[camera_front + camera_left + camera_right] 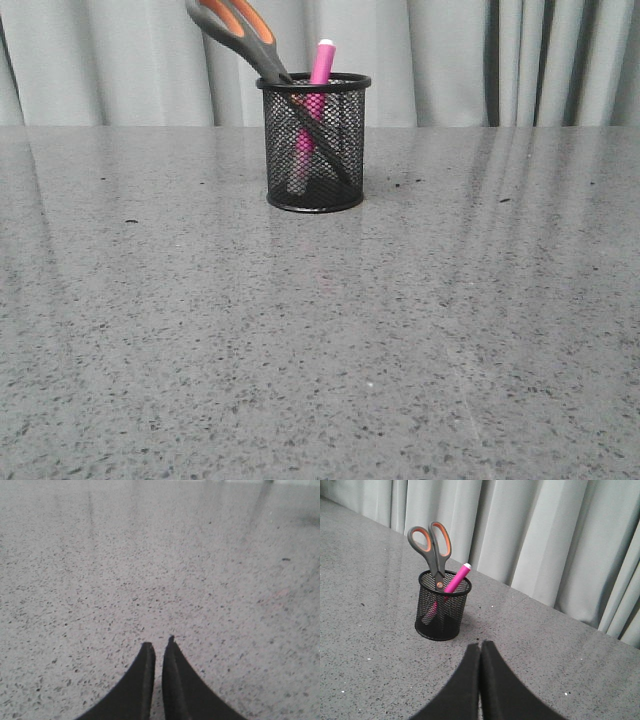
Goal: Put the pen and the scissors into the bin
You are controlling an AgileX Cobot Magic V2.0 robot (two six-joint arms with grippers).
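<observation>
The black mesh bin (314, 145) stands upright at the far middle of the grey table; it also shows in the right wrist view (442, 607). The pink pen (316, 95) stands inside it, white cap up (456, 579). The scissors (240, 35) stand blades-down in the bin, grey and orange handles leaning left (431, 547). My right gripper (480, 644) is shut and empty, a short way from the bin. My left gripper (159, 642) is shut and empty over bare table. Neither gripper shows in the front view.
The speckled grey table (320, 340) stretches to a pale grey curtain (450, 60) along the far edge. A few dark specks lie on the surface near the bin.
</observation>
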